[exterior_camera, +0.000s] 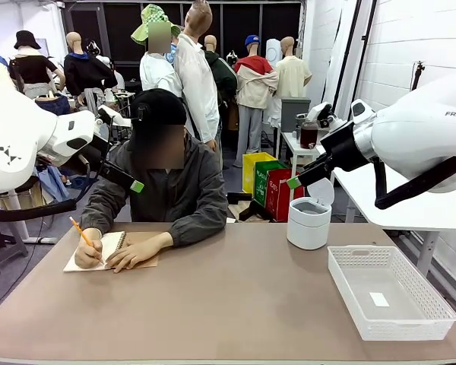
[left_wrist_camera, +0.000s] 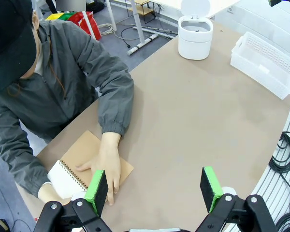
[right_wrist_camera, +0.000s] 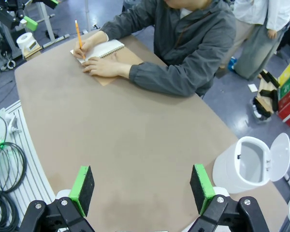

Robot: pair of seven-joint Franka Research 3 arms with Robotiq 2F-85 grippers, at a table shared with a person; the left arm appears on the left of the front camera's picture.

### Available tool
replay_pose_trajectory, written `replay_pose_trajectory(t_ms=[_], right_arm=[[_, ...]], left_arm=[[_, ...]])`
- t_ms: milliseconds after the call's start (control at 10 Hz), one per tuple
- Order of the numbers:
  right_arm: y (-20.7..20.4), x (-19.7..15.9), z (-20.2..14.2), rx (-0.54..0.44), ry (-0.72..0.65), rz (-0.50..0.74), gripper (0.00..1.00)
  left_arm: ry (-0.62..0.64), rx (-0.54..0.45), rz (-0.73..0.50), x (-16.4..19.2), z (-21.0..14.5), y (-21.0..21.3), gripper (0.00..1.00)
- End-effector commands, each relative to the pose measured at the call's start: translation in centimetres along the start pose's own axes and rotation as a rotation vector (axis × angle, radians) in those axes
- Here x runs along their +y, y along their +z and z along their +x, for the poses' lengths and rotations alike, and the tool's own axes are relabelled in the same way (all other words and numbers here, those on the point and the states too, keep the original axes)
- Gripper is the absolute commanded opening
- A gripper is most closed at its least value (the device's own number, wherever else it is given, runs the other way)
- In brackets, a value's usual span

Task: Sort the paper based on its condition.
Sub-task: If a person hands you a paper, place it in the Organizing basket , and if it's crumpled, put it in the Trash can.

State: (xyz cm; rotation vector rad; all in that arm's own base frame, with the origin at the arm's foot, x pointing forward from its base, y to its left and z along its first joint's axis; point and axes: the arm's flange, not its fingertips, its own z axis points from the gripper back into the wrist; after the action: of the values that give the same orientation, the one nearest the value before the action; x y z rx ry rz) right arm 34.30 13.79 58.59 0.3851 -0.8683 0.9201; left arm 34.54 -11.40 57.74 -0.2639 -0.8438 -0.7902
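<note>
Both my jaws hung open, holding nothing; reaching now risked striking the person's hand [exterior_camera: 140, 252] pinning the notebook [exterior_camera: 110, 245].

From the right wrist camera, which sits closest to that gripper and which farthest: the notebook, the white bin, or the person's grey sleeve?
1. White bin, just to the right of the right gripper.
2. Grey sleeve, across the table.
3. Notebook, far end, upper left.

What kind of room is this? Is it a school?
Probably a robot lab or workshop, not a school. A white left robot arm and right robot arm stand at the brown table, black cables lie beside it, and coloured bins stand behind.
</note>
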Motion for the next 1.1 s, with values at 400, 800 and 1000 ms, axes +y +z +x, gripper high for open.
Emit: replay_pose_trajectory(t_ms=[400, 800, 1000], right_arm=[[0.05, 0.0, -0.07, 0.001, -0.002, 0.009, 1.0], [0.05, 0.0, -0.07, 0.001, -0.002, 0.009, 1.0], [0.05, 0.0, -0.07, 0.001, -0.002, 0.009, 1.0]], left_arm=[[0.002, 0.005, -0.006, 0.07, 0.03, 0.12, 1.0], [0.002, 0.005, -0.006, 0.07, 0.03, 0.12, 1.0], [0.002, 0.005, -0.006, 0.07, 0.03, 0.12, 1.0]])
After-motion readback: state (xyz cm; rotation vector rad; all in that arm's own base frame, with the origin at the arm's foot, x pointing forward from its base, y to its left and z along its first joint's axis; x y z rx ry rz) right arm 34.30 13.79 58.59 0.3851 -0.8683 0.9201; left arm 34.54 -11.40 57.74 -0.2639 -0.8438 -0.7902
